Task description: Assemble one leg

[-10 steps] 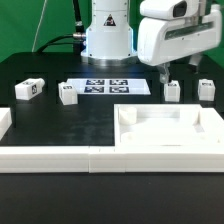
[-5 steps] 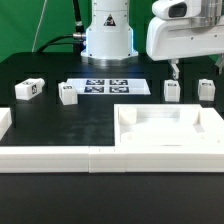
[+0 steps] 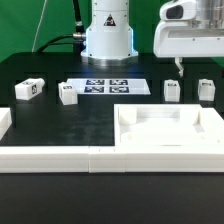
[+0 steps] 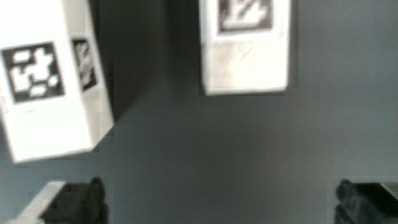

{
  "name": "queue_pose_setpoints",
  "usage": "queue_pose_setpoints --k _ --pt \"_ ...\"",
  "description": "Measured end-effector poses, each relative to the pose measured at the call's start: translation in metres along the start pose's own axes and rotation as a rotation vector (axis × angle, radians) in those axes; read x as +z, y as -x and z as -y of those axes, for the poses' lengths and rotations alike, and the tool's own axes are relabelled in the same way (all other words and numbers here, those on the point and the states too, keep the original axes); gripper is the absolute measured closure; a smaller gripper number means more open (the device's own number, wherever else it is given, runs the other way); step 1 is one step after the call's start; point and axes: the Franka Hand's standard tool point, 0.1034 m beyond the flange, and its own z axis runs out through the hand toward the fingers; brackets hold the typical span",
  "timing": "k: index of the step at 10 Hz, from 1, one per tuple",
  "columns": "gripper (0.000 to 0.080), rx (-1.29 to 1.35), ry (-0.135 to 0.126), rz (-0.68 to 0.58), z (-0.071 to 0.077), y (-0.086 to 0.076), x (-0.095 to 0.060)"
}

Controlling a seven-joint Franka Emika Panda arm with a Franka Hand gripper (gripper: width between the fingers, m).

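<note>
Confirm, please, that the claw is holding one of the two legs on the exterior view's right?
No: the claw is open and holds nothing; the wrist view shows one leg and the other leg both free of it.

The arm (image 3: 190, 38) hangs above the table (image 3: 60, 125) near its far edge, toward the exterior view's right corner, with the wrist pointing straight down. The gripper (image 4: 221, 203) is spread wide, its fingers (image 4: 71, 203) well apart.
</note>
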Motion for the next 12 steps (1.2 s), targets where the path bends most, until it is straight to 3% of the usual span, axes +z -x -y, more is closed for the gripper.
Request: queue_pose_setpoints --k 3,4,7,10,12 --pt "0.015 -0.019 0.012 0.024 -0.001 0.003 0.001" --pt "0.015 -0.037 0.034 0.11 -0.008 0.006 0.002" --pt "0.015 -0.05 0.033 0.359 -0.009 0.0 0.006" --pt "0.015 -0.005 0.078 0.596 0.002 0.009 0.01" --pt "0.015 -0.004 0.119 0.792 -0.001 0.02 0.017"
